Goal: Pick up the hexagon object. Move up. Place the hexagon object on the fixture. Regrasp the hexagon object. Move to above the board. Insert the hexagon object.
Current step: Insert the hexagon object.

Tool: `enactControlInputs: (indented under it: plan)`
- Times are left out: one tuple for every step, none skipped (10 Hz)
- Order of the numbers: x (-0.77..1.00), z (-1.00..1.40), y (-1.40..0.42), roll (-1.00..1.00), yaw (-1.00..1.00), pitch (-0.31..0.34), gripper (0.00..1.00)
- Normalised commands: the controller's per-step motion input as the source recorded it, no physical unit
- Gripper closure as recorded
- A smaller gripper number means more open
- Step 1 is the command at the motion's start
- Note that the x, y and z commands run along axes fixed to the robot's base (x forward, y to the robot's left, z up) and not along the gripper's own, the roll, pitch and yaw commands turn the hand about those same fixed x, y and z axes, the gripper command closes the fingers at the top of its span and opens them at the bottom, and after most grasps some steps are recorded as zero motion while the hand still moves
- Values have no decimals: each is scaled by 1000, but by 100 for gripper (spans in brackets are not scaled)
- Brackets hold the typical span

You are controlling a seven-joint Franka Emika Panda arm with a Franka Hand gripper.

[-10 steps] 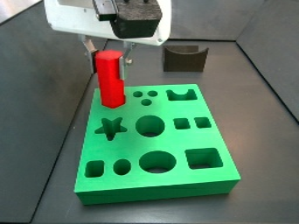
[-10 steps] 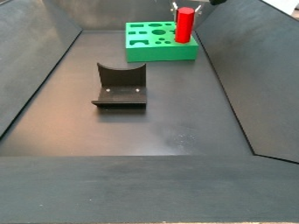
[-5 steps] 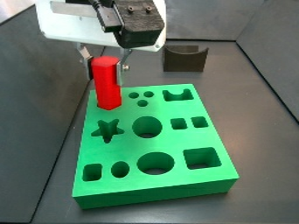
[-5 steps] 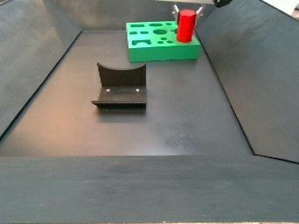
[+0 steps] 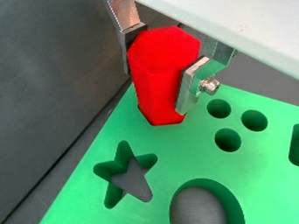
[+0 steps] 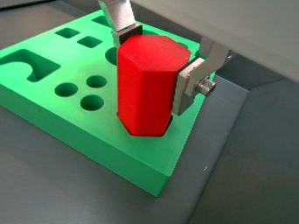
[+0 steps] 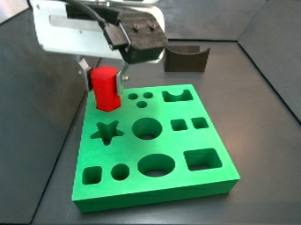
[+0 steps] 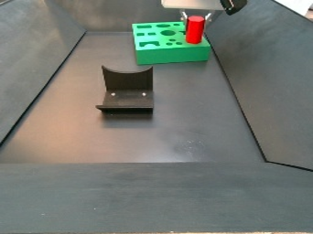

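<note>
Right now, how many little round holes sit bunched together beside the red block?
3, clustered on the green board: one hole, a second, a third, next to the red block held between the jaws of the gripper. The block may hide others.

The red hexagon block [image 7: 106,90] stands upright with its lower end in a hole at the green board's [image 7: 177,167] corner, clamped by the gripper [image 7: 104,67] at its top. The dark fixture [image 7: 186,59] sits at two o'clock, well apart.
</note>
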Motion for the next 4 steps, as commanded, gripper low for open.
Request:
enactControlInputs:
  plan:
    - [11,-1000,-140,90,271,-27,100]
    - [-31,-523,-100,284,243,-81,100]
    - [0,0,0,-14,0,0,100]
    - [0,0,0,0,0,0,100]
